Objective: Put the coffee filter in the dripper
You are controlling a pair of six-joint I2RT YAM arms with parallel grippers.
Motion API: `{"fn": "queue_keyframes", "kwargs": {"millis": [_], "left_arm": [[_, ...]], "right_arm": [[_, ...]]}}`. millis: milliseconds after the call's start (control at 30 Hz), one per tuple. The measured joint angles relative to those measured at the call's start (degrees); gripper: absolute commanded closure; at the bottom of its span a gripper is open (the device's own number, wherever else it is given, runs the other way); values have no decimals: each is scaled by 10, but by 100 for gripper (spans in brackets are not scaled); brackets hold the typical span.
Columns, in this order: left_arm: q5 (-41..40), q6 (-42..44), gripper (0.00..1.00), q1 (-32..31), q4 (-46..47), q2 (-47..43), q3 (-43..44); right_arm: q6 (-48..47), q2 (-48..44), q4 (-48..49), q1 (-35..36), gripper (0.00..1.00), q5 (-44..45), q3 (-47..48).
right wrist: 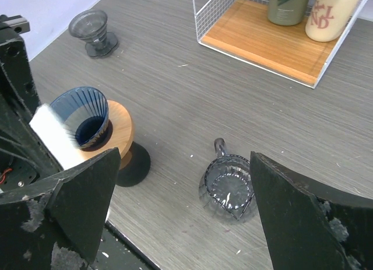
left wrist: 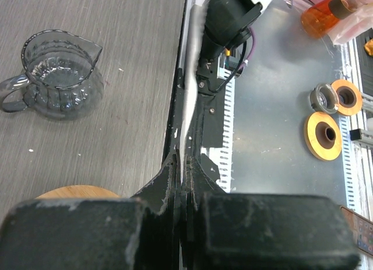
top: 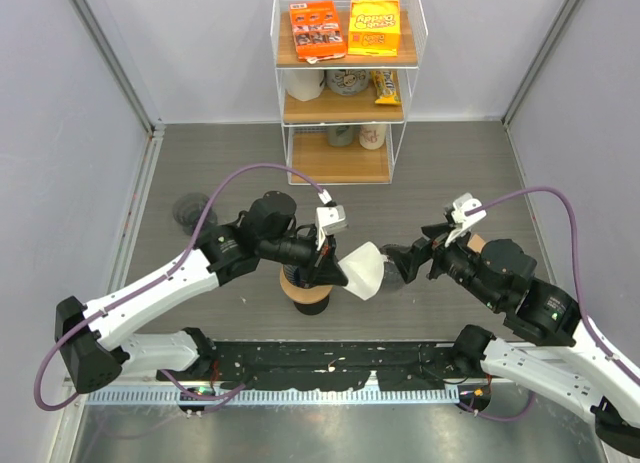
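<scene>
Top external view: a grey wood-grain table (top: 200, 153) carries a white wire shelf rack (top: 330, 161) at its far edge, with snack boxes (top: 345, 28) on the top level. The left arm (top: 160, 283) reaches in from the left and the right arm (top: 540, 313) from the right, so that their ends face each other over the middle of the table. The left gripper (top: 335, 271) hangs over a wooden stand (top: 303, 286). Its jaws are pressed together on the coffee filter (top: 365, 271), a piece of white paper that juts out to the right of the gripper. The filter is in the air between the two grippers, beside the stand and not inside the dripper.

Left wrist view: the two dark fingers (left wrist: 145, 194) meet with only the filter between them. The filter is seen edge-on as a thin white strip running away from the camera.

Right wrist view: the right gripper (right wrist: 185, 165) is spread wide and grips nothing. A glass pitcher (right wrist: 227, 185) stands on the table below the gap, with its handle pointing away. The dripper (right wrist: 81, 114) is a blue ribbed cone seated upright in the ring of the wooden stand, above a round black base. The white filter lies against the near left side of the dripper's rim in this view. Whether the two touch cannot be told. A small glass cup (right wrist: 93, 31) stands well apart, at the far left near the wall
</scene>
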Motion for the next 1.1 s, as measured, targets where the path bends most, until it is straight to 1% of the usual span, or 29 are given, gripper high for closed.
{"fn": "queue_keyframes", "kwargs": {"millis": [167, 500, 567, 667, 700, 733, 767, 800, 867, 900, 1033, 1100], "left_arm": [[6, 2, 100, 0, 0, 0, 0], [0, 2, 100, 0, 0, 0, 0], [-2, 2, 100, 0, 0, 0, 0], [-6, 3, 100, 0, 0, 0, 0], [-6, 4, 100, 0, 0, 0, 0], [-5, 5, 100, 0, 0, 0, 0], [-3, 7, 100, 0, 0, 1, 0], [0, 12, 100, 0, 0, 2, 0], [10, 19, 100, 0, 0, 4, 0], [15, 22, 100, 0, -1, 5, 0], [25, 34, 100, 0, -1, 7, 0], [28, 37, 100, 0, -3, 10, 0]], "right_arm": [[-1, 1, 0, 0, 1, 7, 0], [-5, -14, 0, 0, 5, -52, 0], [-6, -30, 0, 0, 0, -55, 0], [-14, -54, 5, 0, 24, -71, -2], [-17, -59, 9, 0, 26, -84, -5], [-21, -64, 15, 0, 31, -103, -8], [-22, -64, 20, 0, 32, -123, -11], [-24, -63, 26, 0, 37, -147, -14], [-28, -61, 31, 0, 44, -179, -18], [-30, -59, 31, 0, 44, -195, -19], [-35, -50, 34, 0, 64, -238, -19], [-36, -44, 35, 0, 70, -251, -19]]}}
